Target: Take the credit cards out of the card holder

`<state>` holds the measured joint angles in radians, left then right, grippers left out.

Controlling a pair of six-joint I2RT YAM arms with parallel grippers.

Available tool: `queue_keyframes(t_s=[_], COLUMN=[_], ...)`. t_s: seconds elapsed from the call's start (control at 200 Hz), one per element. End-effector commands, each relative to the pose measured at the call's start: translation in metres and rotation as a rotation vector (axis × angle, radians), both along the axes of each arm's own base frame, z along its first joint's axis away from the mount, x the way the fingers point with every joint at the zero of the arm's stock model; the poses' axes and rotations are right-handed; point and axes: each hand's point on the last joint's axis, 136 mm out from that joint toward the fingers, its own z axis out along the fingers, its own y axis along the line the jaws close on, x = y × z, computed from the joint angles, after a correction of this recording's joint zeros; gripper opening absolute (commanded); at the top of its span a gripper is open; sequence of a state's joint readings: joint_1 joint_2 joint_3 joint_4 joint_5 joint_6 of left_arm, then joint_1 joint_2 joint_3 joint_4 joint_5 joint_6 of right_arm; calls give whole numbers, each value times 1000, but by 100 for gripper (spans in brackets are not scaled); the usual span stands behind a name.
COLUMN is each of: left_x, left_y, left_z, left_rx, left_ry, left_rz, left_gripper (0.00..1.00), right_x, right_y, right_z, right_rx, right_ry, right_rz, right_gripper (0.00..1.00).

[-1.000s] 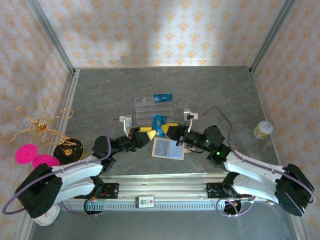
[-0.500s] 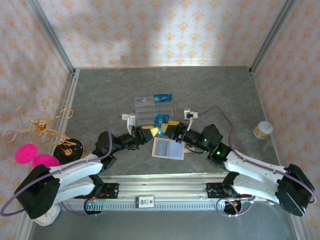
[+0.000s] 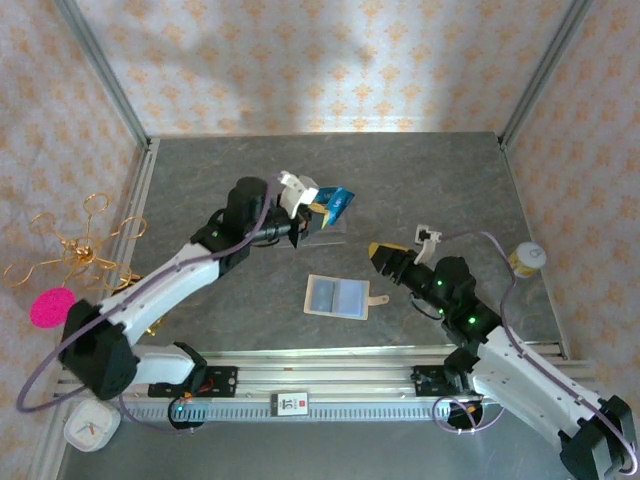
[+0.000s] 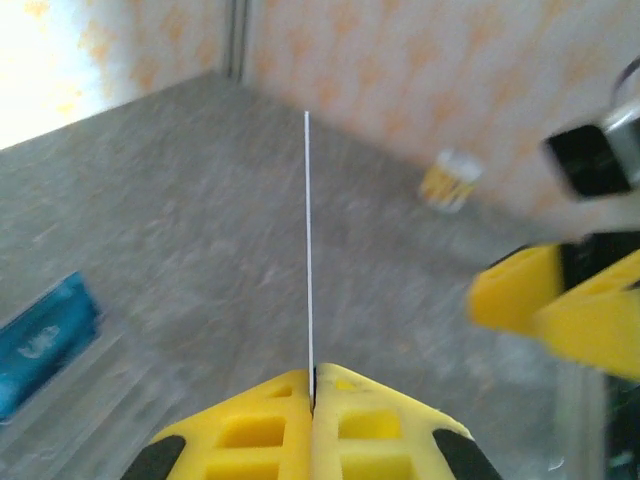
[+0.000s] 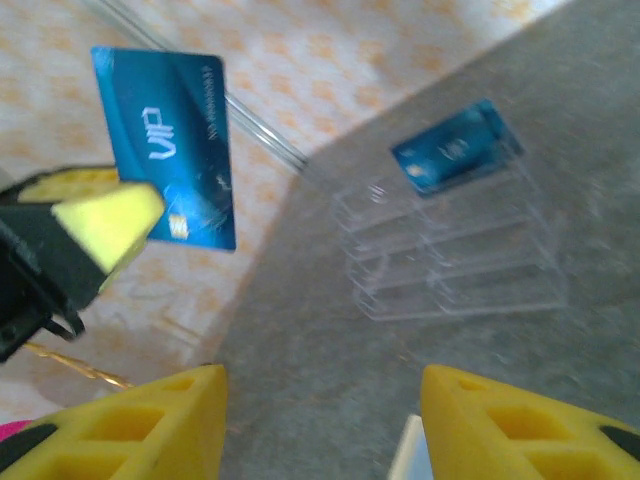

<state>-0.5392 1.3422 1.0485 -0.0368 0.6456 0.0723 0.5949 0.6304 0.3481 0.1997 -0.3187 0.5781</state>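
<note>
Top view: left end effector [image 3: 318,207] above the clear tray [image 3: 330,230], pinching a blue credit card [image 3: 337,200]. Card holder [image 3: 337,296] lies flat on the table [image 3: 200,180], touched by neither arm. Right end effector [image 3: 383,255] near it, jaws parted, empty. Left wrist: fingers [image 4: 260,425] closed on the credit card [image 4: 308,250], seen edge-on; second card [image 4: 40,335] at lower left. Right wrist: fingers [image 5: 140,420] well apart, nothing between; second card [image 5: 455,150] rests on the clear tray [image 5: 450,270].

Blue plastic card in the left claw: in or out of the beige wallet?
Out: left claw grips the blue rectangular card aloft, apart from the beige folding wallet.
</note>
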Motion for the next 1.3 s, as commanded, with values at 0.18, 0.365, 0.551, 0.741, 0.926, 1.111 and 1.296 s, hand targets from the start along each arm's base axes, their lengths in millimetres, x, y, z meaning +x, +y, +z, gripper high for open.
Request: queue_keyframes(t_s=[0.18, 0.365, 0.551, 0.741, 0.926, 1.111, 1.296], left_x=[32, 69, 90, 104, 113, 124, 127], left_y=[12, 14, 12, 25, 38, 38, 35], left_z=[-49, -56, -56, -57, -73, -81, -89], left_rx=[577, 676, 749, 811, 859, 845, 832], left_ry=[-32, -45, -112, -167, -185, -212, -225], left_rz=[-203, -260, -332, -362, -366, -362, -361], left_gripper=[0, 0, 0, 0, 0, 0, 0], right_x=[2, 16, 34, 52, 67, 76, 78], right_y=[-12, -18, -24, -27, -21, -17, -16], right_z=[-39, -57, -70, -75, -79, -82, -81], right_rx=[-54, -76, -93, -132, -147, -140, -138], right_ry=[96, 164, 235, 277, 307, 326, 325], right_rz=[-6, -29, -53, -80, -75, -77, -77], right_gripper=[54, 55, 55, 54, 54, 53, 53])
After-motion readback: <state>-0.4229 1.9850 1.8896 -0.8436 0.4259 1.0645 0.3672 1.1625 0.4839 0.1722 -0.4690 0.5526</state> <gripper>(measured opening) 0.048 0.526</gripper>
